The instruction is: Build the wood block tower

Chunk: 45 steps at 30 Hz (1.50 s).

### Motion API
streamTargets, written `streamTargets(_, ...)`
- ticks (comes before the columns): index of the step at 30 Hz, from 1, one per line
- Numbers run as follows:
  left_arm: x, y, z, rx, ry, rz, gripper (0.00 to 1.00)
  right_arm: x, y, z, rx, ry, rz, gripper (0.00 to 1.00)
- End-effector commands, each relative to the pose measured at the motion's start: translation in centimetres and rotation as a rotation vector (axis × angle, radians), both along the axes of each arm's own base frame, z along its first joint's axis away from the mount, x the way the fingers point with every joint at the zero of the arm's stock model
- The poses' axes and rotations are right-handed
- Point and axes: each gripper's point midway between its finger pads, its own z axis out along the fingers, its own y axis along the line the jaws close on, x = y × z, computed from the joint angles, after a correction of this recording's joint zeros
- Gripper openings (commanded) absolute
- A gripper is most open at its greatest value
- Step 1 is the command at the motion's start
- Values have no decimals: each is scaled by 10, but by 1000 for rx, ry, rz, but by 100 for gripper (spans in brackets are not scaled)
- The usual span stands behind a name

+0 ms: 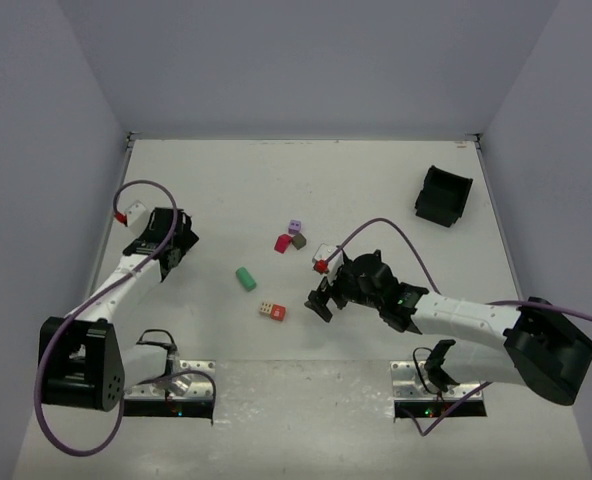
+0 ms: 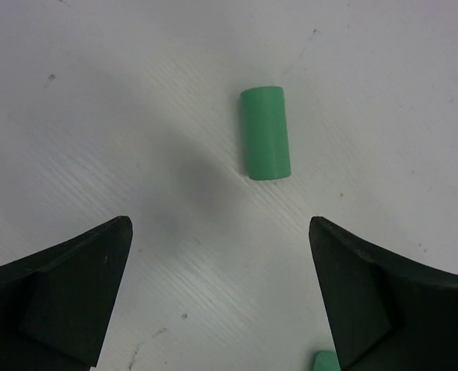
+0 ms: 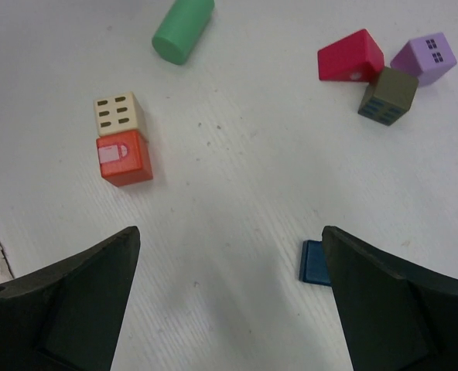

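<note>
The wood blocks lie loose on the white table; no tower stands. A green cylinder (image 1: 246, 278) (image 2: 264, 132) (image 3: 183, 29) lies on its side ahead of my left gripper (image 1: 182, 244) (image 2: 220, 232), which is open and empty. A tan cube (image 3: 119, 114) touches an orange cube (image 1: 271, 311) (image 3: 124, 158). A red wedge (image 1: 283, 243) (image 3: 350, 56), a purple block (image 1: 295, 227) (image 3: 423, 58) and an olive block (image 1: 299, 240) (image 3: 387, 95) cluster together. A blue block (image 3: 316, 263) peeks from behind one finger of my right gripper (image 1: 322, 301) (image 3: 230, 236), open over bare table.
A black plastic bin (image 1: 443, 195) stands at the back right. Grey walls close the table on three sides. A sliver of another green piece (image 2: 326, 362) shows at the bottom edge of the left wrist view.
</note>
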Motion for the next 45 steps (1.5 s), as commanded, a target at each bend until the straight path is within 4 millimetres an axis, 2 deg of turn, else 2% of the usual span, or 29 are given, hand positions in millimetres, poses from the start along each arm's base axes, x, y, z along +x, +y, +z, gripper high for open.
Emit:
streamTargets(1,38,-1,5,-2,-16,-76,93,5,4,17,85,-12,-17,99)
streamTargets(8,60,5,-12,-7,26,-73,82,10,0,13,81,3,-39,99)
streamTargets(14,60,8,-39,-11,86,-50,73,16,-3,7,59,6,-66,99)
streamTargets(18,65,6,-47,-27,92,-51,70,17,-3,5,54,14,-65,99)
streamTargets(20,67,4,-52,-37,100,-56,64,17,-4,4,51,13,-69,99)
streamTargets(24,66,13,-61,-37,125,-29,46,19,-4,4,49,9,-74,99)
streamTargets(31,68,12,-69,-48,155,-38,37,18,-7,5,52,2,-80,99)
streamTargets(34,68,14,-67,-38,153,-39,36,18,-7,6,56,5,-79,99)
streamTargets(36,68,14,-66,-35,153,-45,25,18,-7,6,55,4,-83,99)
streamTargets(38,70,9,-64,-46,144,-79,3,19,-7,6,54,5,-87,99)
streamTargets(41,79,-7,-51,-76,91,-198,0,22,-8,8,66,13,-103,99)
streamTargets(42,84,-19,-40,-88,46,-276,0,24,-8,9,78,26,-120,99)
streamTargets(44,90,-61,-5,-94,-95,-497,0,27,-9,13,116,70,-157,99)
streamTargets(45,91,-86,19,-85,-189,-623,0,29,-11,16,142,93,-176,99)
